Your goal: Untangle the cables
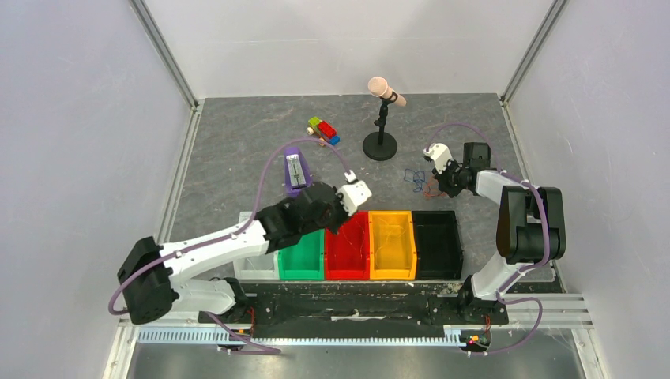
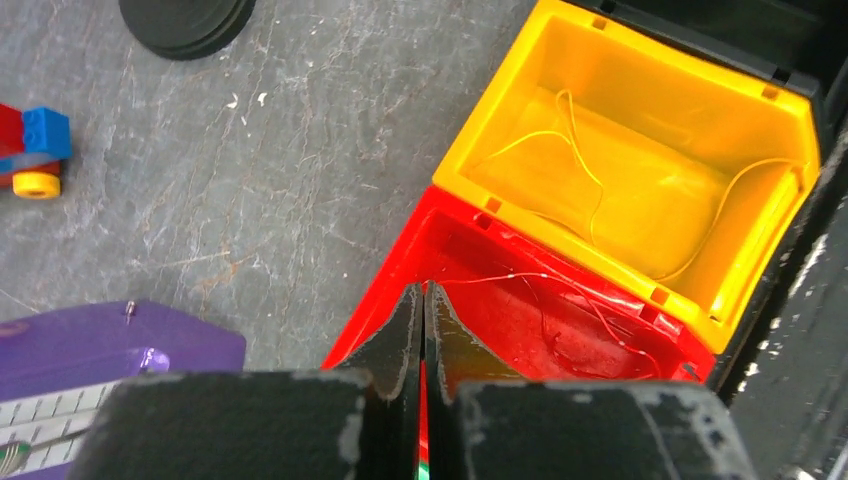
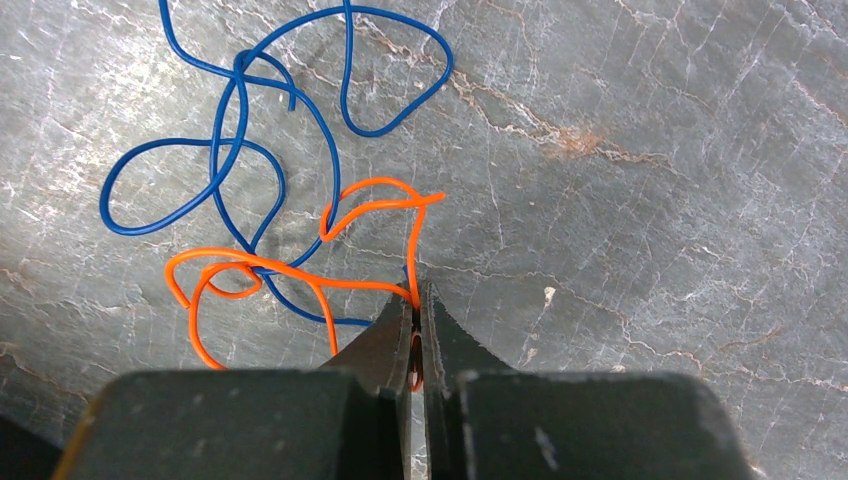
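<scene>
A dark blue wire and an orange wire lie tangled on the grey table, also seen in the top view. My right gripper is shut on the orange wire, low over the table. My left gripper is shut over the far edge of the red bin. It holds the end of a thin red wire that trails into that bin. A yellow wire lies in the yellow bin. No white wire shows.
A row of bins stands near the arms: green, red, yellow and black. A microphone on a round stand, toy blocks and a purple device sit farther back. Walls close in the table.
</scene>
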Robot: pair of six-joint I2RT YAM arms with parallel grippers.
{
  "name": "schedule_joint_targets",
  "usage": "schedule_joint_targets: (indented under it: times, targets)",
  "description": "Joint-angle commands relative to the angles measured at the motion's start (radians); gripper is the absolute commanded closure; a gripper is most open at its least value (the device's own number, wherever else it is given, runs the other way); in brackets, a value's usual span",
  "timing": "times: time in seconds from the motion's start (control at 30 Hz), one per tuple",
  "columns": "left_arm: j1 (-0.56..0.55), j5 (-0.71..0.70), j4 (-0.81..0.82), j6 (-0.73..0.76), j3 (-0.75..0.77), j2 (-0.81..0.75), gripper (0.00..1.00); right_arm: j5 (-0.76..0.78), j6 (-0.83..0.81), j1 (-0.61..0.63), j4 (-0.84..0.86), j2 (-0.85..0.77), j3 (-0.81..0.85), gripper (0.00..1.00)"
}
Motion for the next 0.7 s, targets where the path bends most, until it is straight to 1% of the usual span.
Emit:
schedule_joint_targets:
  times: [0.0,0.13,0.23,0.37,0.67]
  targets:
    - [-0.097,-0.207,0.124,0.153,-0.021,0.073,0.98,0.037,-0.002,-0.015,-0.027,0.016,-0.028,1.00]
    - [-0.134,-0.259,0.119,0.194,-0.035,0.157,0.98,0.037,-0.002,-0.019,-0.027,0.015,-0.030,1.00]
    - [-0.134,-0.303,0.146,0.205,-0.044,0.213,0.98,0.033,-0.002,-0.022,-0.028,0.013,-0.034,1.00]
    - [-0.133,-0.345,0.249,0.249,-0.086,0.258,0.98,0.020,0.002,-0.025,-0.030,0.006,-0.039,1.00]
    - [-0.133,-0.329,0.357,0.291,-0.162,0.335,0.98,0.005,0.006,-0.026,-0.032,0.003,-0.038,1.00]
